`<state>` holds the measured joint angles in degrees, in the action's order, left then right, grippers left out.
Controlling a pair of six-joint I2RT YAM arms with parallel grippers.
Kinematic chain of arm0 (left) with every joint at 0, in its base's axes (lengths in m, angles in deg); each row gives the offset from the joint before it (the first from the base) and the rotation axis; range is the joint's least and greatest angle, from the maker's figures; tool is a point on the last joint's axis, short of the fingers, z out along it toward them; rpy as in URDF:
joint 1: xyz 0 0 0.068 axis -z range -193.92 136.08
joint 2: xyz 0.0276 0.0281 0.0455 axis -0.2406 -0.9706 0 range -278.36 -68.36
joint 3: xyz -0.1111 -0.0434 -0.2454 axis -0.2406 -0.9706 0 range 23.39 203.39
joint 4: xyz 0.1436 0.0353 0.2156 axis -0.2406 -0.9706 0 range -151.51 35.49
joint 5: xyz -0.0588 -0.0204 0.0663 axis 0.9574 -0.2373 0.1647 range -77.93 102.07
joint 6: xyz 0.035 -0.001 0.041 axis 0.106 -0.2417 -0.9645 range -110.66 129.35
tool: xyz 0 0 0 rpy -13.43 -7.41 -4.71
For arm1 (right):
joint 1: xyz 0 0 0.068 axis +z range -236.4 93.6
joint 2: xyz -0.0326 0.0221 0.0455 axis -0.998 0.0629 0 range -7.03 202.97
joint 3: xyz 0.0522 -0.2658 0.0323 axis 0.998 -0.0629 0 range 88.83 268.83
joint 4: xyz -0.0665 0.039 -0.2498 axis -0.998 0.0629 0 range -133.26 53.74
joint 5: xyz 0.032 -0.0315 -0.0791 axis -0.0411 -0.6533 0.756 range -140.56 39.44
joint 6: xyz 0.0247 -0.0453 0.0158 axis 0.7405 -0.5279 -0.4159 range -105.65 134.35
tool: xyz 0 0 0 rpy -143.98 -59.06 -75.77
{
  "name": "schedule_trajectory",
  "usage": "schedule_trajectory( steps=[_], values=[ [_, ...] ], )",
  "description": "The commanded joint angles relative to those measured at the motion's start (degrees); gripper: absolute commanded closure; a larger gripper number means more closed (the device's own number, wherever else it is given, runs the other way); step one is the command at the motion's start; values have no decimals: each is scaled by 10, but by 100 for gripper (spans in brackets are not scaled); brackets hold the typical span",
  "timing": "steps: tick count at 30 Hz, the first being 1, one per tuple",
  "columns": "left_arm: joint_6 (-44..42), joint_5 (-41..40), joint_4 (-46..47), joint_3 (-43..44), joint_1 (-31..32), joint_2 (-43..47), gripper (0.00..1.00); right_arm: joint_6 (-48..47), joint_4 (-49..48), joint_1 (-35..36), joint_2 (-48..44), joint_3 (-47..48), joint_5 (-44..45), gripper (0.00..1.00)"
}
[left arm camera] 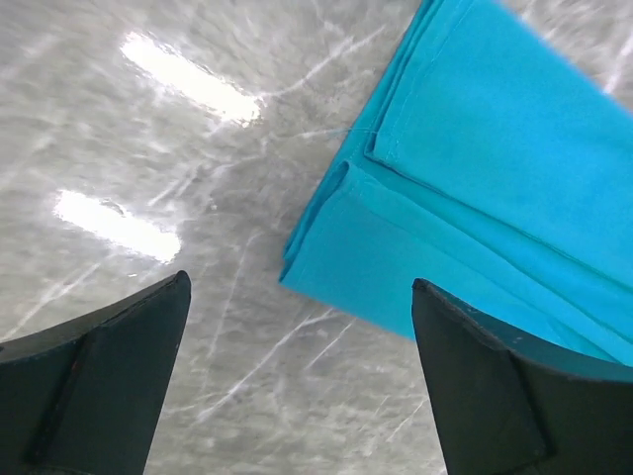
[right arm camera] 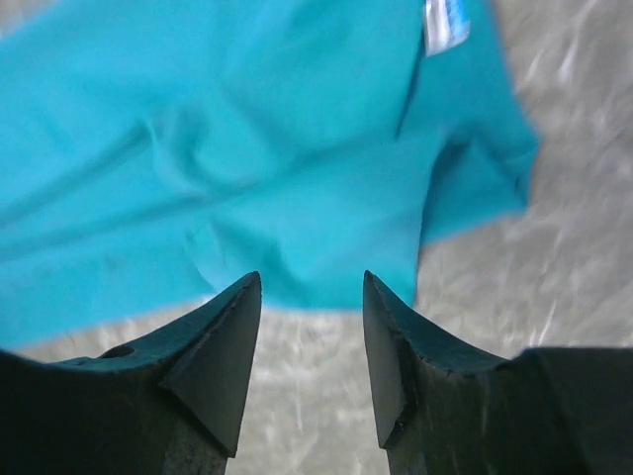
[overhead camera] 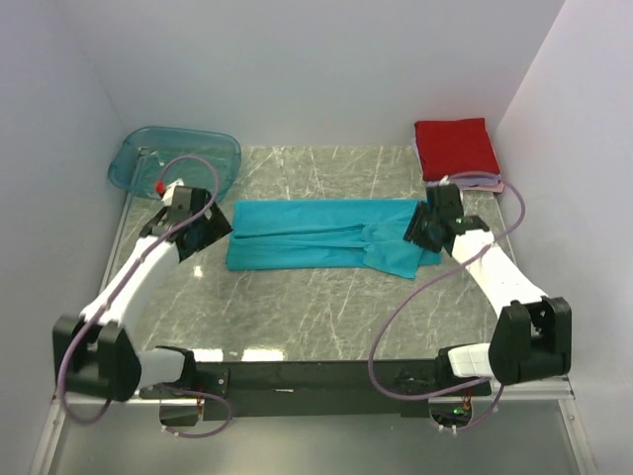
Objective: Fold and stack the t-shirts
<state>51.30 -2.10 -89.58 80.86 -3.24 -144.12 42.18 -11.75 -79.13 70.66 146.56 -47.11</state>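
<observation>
Teal cloth is seen folded into a long strip: the t-shirt (overhead camera: 321,236), laid on the table (overhead camera: 326,307). Off the shirt's left end the left gripper (left arm camera: 300,282) is held spread wide, empty; over its right end the right gripper (right arm camera: 312,279) is parted, empty. Folding is judged half done; one end must next be pinched and carried across.

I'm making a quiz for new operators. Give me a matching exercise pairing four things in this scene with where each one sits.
Things:
1. teal t-shirt
2. red t-shirt
3. plastic tub
4. left gripper

Places:
A. far left corner
B. far right corner
C. centre, spread out in a long band
D. jaws open, at the teal shirt's left end

Pairs: 1-C, 2-B, 3-A, 4-D
</observation>
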Motion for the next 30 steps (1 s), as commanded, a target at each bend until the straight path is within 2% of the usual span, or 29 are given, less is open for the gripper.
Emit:
schedule_trajectory(
  steps=[1,3,9,15,23,26,30],
  values=[
    [-28,-32,20,-53,-2,85,1,14,7,9,-38,-74,3,47],
    [-40,-41,45,-76,-2,130,1,21,-7,8,-50,-112,-1,46],
    [-64,-34,73,-133,-2,179,1,44,-65,-5,-33,-169,-33,47],
    [-66,-45,83,-140,-2,182,1,62,-108,-16,14,-185,-68,49],
    [-67,-54,87,-136,-2,179,2,67,-119,-22,41,-185,-66,52],
    [-68,-53,87,-134,-2,177,2,69,-121,-26,45,-189,-66,54],
    [-68,-51,87,-134,-2,175,2,66,-119,-33,47,-191,-64,64]
  ],
)
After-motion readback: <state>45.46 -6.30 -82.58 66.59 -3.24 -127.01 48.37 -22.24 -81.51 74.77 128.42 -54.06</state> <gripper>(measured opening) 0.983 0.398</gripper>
